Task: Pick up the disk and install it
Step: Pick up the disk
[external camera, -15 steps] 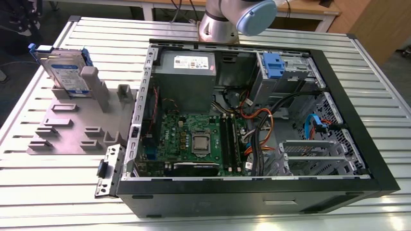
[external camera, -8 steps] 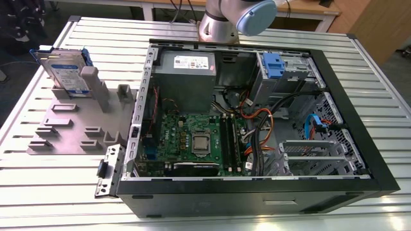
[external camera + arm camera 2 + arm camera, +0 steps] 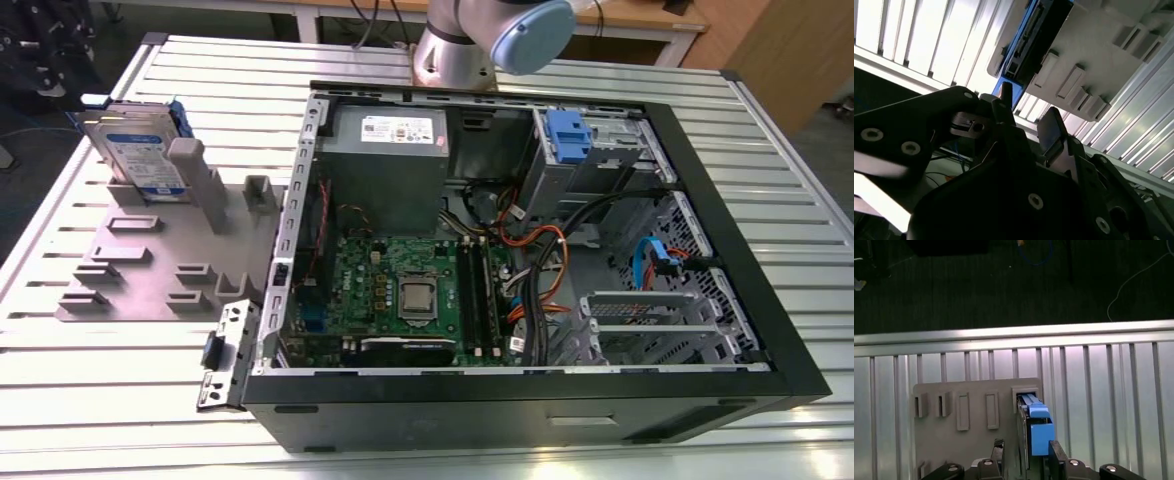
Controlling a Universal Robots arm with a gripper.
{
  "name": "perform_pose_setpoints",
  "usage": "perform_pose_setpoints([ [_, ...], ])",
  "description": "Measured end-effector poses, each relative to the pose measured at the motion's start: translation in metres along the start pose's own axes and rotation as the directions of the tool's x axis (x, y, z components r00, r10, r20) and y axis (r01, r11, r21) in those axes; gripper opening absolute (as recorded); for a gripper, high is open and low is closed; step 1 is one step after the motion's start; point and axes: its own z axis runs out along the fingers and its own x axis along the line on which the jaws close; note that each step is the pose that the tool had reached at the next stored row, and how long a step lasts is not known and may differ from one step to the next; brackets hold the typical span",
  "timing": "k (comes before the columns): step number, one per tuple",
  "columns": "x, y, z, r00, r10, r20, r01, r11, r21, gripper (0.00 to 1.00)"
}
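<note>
The disk [image 3: 138,150] is a silver slab with a white-and-blue label and a blue plastic carrier along its edges. It stands upright on edge in a slot of a grey holder rack [image 3: 134,270], on the slatted metal desk [image 3: 80,400] at the exterior view's left.

Just beside the rack, to the exterior view's right, an open computer case [image 3: 534,410] lies on its side, showing a grey power supply [image 3: 384,160], a green motherboard [image 3: 400,290] and a blue-tabbed drive bay [image 3: 567,135]. Nothing lies over the disk.

In the first wrist view the disk [image 3: 1034,425] appears edge-on, with the claw [image 3: 1026,446] spread open, one finger to each side and holding nothing. The second wrist view shows the dark fingers [image 3: 1054,125] apart from the disk [image 3: 1039,35].
</note>
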Motion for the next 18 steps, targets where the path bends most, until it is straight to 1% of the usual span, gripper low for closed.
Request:
perform_pose_setpoints([
  [3,-0.0009,0.0018,0.0029,1.0,-0.009,0.0024,0.009,1.0,0.0006,0.47],
  [5,-0.0011,0.0018,0.0038,0.9995,-0.032,0.0021,0.032,0.9995,-0.0001,0.47],
  [6,-0.0011,0.0018,0.0044,0.9989,-0.046,0.002,0.046,0.9989,-0.0003,0.49],
  [7,-0.0011,0.0018,0.0048,0.9982,-0.06,0.0019,0.06,0.9982,-0.0007,0.55],
  [10,-0.0022,0.0019,0.0071,0.9965,-0.083,0.0026,0.083,0.9965,-0.0013,0.55],
  [13,-0.0048,0.002,0.0093,0.9955,-0.095,0.0039,0.095,0.9955,-0.0015,0.55],
  [16,-0.0076,0.0022,0.0119,0.995,-0.1,0.0084,0.1,0.995,-0.0012,0.55],
  [18,-0.008,0.0029,0.0139,0.9949,-0.1,0.0116,0.1,0.995,-0.0013,0.55],
])
